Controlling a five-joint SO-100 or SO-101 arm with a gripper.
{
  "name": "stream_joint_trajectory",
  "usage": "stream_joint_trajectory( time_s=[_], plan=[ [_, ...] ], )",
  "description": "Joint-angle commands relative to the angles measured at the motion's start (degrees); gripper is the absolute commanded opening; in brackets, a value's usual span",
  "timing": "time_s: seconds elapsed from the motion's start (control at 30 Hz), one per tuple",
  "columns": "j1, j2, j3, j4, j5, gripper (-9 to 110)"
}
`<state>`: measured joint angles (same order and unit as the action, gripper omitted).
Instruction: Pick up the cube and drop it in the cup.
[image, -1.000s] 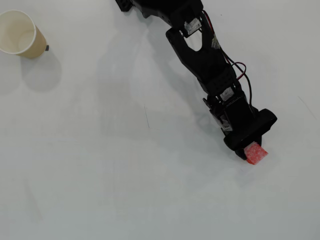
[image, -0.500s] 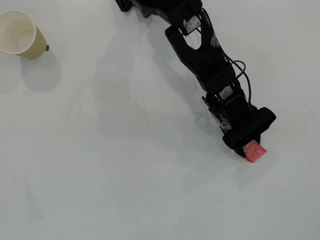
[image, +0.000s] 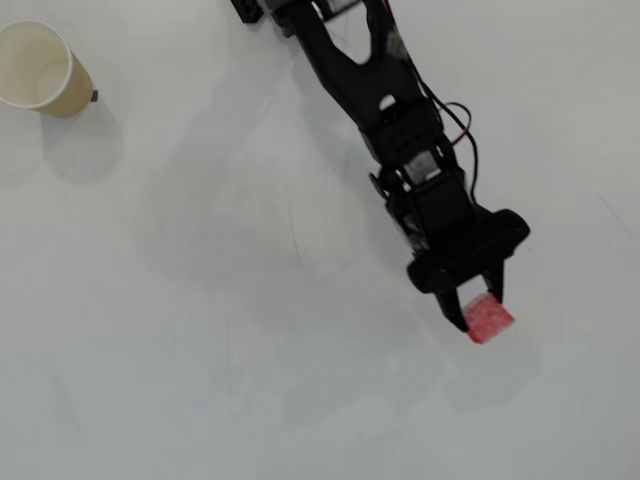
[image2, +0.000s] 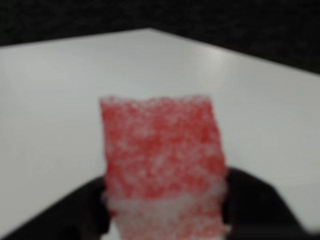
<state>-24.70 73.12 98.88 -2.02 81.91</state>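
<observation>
In the overhead view the small red speckled cube (image: 490, 319) sits between the black fingers of my gripper (image: 482, 311), which is shut on it at the lower right of the white table. The wrist view is filled by the same cube (image2: 162, 165), blurred, with a dark finger (image2: 85, 210) on each side of it at the bottom. The tan paper cup (image: 72, 92) stands upright at the far top left corner, its white inside showing, a long way from the gripper.
The black arm (image: 385, 110) with red and black wires reaches down from the top centre. A thin dark mark (image: 294, 232) lies on the white table (image: 200, 350). The wrist view shows the table's far edges against a dark background (image2: 250, 25).
The arm has swung a little to the left with the cube in the gripper; more of the fingers and cube now show, and the cube seems lifted off the table.
</observation>
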Motion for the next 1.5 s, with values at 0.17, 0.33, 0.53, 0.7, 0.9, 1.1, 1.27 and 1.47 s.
stream_joint_trajectory(
  time_s=[0.17,0.33,0.53,0.7,0.9,1.1,1.27,1.47],
  plan=[
    [4.13,28.39,12.66,1.49,0.53,11],
    [9.84,39.55,20.92,5.1,0.53,11],
    [20.65,50.8,28.65,7.12,0.44,11],
    [32.61,60.21,33.66,11.07,0.44,11],
    [46.14,71.1,40.69,15.21,0.0,11],
    [58.36,74.53,42.19,17.75,0.0,10],
    [65.83,73.56,40.96,17.23,0.0,10],
    [73.3,76.29,43.86,18.11,-0.09,10]
  ],
)
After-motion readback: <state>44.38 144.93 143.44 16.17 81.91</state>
